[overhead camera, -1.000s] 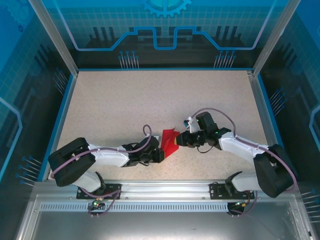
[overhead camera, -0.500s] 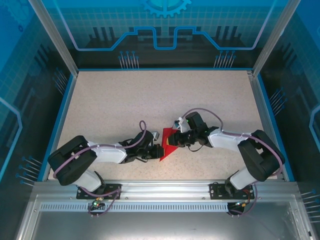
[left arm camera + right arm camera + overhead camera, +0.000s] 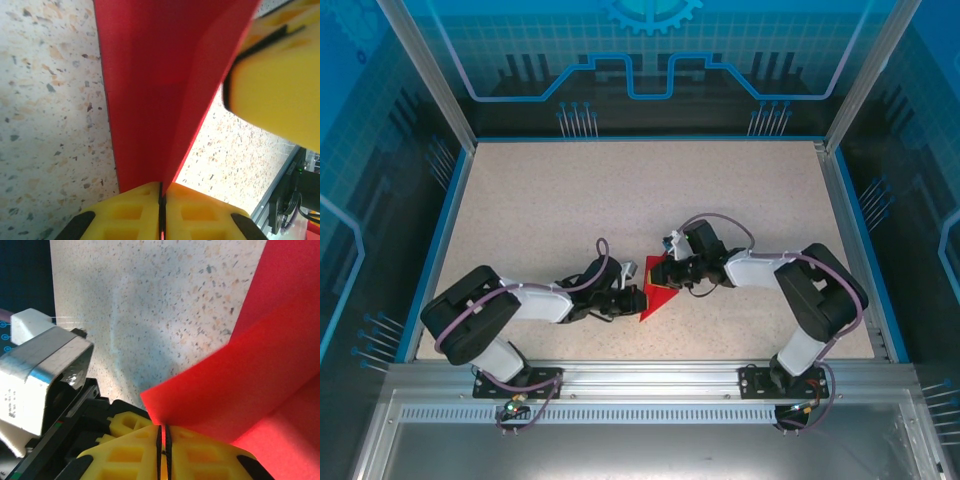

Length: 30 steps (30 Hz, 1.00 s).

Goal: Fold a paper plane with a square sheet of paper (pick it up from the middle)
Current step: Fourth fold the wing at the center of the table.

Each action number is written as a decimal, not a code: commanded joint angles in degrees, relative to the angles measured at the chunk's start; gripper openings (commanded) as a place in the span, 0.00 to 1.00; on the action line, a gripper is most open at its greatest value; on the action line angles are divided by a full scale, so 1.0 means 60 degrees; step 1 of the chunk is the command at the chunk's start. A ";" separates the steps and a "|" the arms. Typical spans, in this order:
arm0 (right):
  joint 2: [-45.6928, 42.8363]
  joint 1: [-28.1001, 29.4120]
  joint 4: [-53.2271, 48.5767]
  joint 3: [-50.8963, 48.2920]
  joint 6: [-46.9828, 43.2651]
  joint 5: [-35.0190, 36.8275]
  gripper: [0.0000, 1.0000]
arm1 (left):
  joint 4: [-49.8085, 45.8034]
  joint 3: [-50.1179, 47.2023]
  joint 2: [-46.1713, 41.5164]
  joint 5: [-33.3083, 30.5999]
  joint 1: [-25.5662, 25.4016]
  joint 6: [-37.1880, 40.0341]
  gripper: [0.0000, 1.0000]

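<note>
The square sheet of paper [image 3: 657, 292] is bright red and folded into a small pointed shape, held low over the table between both arms. My left gripper [image 3: 638, 300] is shut on its near left edge. In the left wrist view the yellow fingers [image 3: 135, 210] pinch the crease of the paper [image 3: 150, 90] at the left gripper [image 3: 161, 187]. My right gripper [image 3: 669, 272] is shut on the corner of the folded-over flap. In the right wrist view the right gripper [image 3: 163, 429] clamps a corner of the paper [image 3: 240, 370]. A yellow finger of the right gripper [image 3: 280, 85] shows in the left wrist view.
The speckled beige table [image 3: 620, 200] has a raised blue rim [image 3: 448, 230] and a metal rail [image 3: 650, 378] along its near edge. The left arm's wrist housing [image 3: 45, 365] sits close beside the right gripper. Both forearms lie low over the table's near half.
My right gripper has moved left onto the paper and closed on its edge. The right arm has folded inward. The left gripper has shifted slightly with the paper, still shut.
</note>
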 commanded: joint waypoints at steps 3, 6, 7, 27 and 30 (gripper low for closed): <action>0.0469 -0.0290 0.0108 0.0241 0.0054 0.0170 0.12 | 0.0109 -0.0070 0.0225 0.0559 0.0276 0.0122 0.12; 0.0628 -0.0349 0.0086 0.0258 0.0036 0.0214 0.12 | 0.0007 0.0011 0.0328 0.0626 0.0301 0.0187 0.13; 0.0666 -0.0357 0.0057 0.0247 0.0035 0.0248 0.12 | 0.0017 0.0030 0.0372 0.0668 0.0298 0.0204 0.13; 0.0554 0.0224 0.0274 0.0537 0.0126 -0.0074 0.13 | 0.0075 0.0491 0.1080 0.1822 0.0850 0.0250 0.12; 0.0793 0.0106 0.0725 0.0384 0.0395 -0.0028 0.12 | 0.0130 0.0427 0.1096 0.1931 0.0924 0.0212 0.12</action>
